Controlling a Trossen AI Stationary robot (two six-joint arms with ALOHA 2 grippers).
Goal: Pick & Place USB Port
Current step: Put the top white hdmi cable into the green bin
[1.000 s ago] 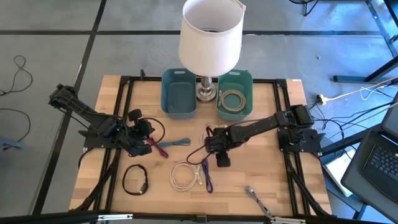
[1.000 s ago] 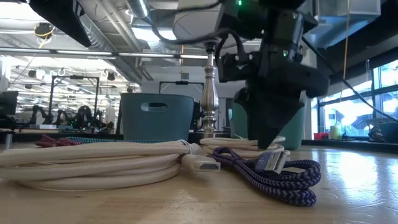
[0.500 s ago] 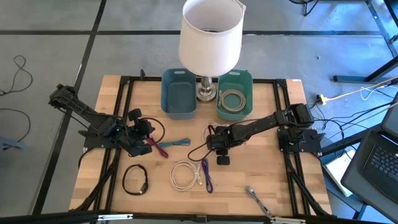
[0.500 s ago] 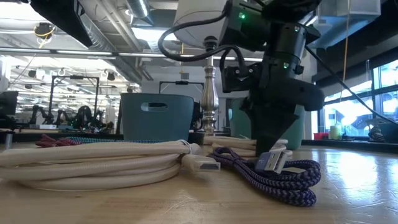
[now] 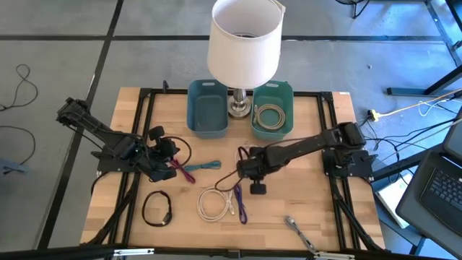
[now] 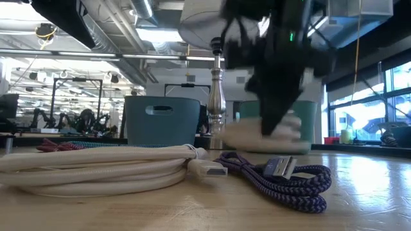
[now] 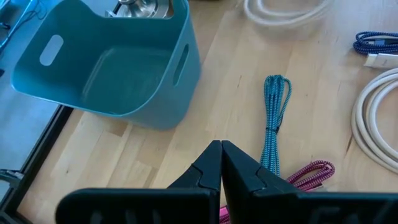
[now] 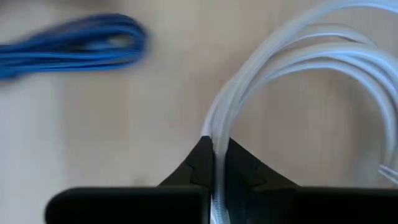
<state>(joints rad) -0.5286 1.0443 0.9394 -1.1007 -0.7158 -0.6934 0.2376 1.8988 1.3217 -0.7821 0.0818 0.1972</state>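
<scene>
My right gripper (image 5: 244, 167) is at mid-table, shut on a small coil of white cable (image 6: 257, 137), which shows as pale strands (image 8: 292, 62) in the right wrist view. A bigger white cable coil (image 5: 213, 202) and a purple-blue braided cable (image 6: 282, 179) with a USB plug lie flat on the table nearer the front edge. My left gripper (image 7: 221, 163) waits shut at the left, close to a teal cable (image 7: 273, 118) and a pink cable (image 7: 311, 171). My right gripper pinches several strands of the white coil at one side of its loop (image 8: 214, 140) between its two fingers (image 8: 198, 160). The fingers come from above, pointing down. The rest of the loop spreads away from the fingers, and in the low view the coil is blurred, a little above the tabletop.
A blue bin (image 5: 207, 108) and a green bin (image 5: 273, 108) holding a coiled cable stand at the far edge, either side of a lamp (image 5: 244, 43). A black cable (image 5: 157, 208) lies front left and a metal piece (image 5: 296, 230) front right. A blue cable (image 8: 74, 46) lies nearer the front than the held coil.
My right gripper has taken hold of the small white coil and risen slightly. The coil, which lay on the table, now shows blurred and raised a little off it.
</scene>
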